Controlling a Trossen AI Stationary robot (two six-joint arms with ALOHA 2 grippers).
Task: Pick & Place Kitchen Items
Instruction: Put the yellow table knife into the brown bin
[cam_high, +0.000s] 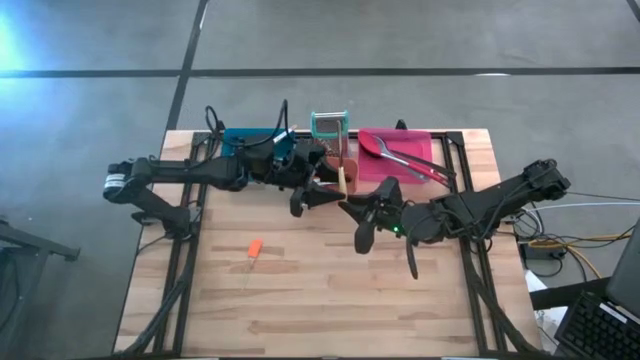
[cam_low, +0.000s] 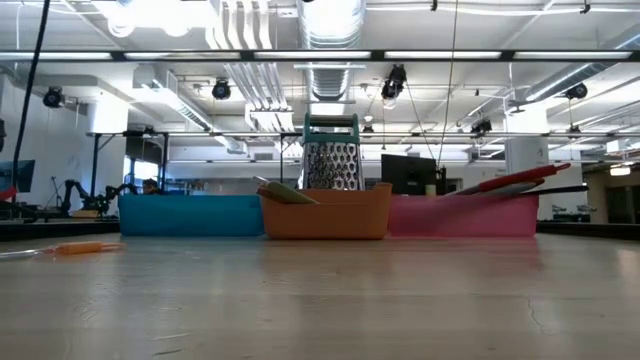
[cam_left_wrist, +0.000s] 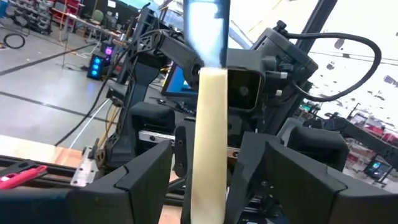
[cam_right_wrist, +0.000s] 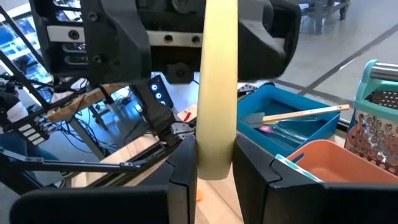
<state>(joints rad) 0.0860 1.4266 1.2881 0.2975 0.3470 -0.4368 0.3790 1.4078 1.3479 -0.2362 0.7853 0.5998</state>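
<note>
Kitchen items lie mostly in the bins, and one cream-handled utensil (cam_right_wrist: 217, 93) is held up in the air just in front of the orange bin (cam_low: 325, 212), on the side facing the open worktop (cam_high: 330, 300). The right gripper (cam_right_wrist: 216, 169) reaches in towards the orange bin from the pink bin's side, and its fingers (cam_right_wrist: 183, 171) are clamped on the lower end of the cream handle. The left gripper (cam_left_wrist: 208, 180) faces it from the blue bin's side. Its fingers (cam_left_wrist: 146, 171) stand wide apart, one on each side of the same handle, with a gap showing between each finger and the handle.

The blue bin (cam_low: 190, 215) touches one end of the orange bin and the pink bin (cam_low: 460, 215) touches the other, so the three form a row along the worktop's far edge. A teal-rimmed box grater (cam_low: 331, 160) stands upright just behind the orange bin. A red spoon (cam_high: 375, 145) and grey utensils (cam_high: 415, 162) lie across the pink bin, their handles sticking out past its far end. A wooden-handled utensil (cam_right_wrist: 305, 114) lies in the blue bin. A yellowish handle (cam_low: 285, 192) leans out over the orange bin's rim. One small orange-handled tool (cam_high: 255, 247) lies alone on the bare worktop, well apart from the orange bin, out in front of the blue bin.
</note>
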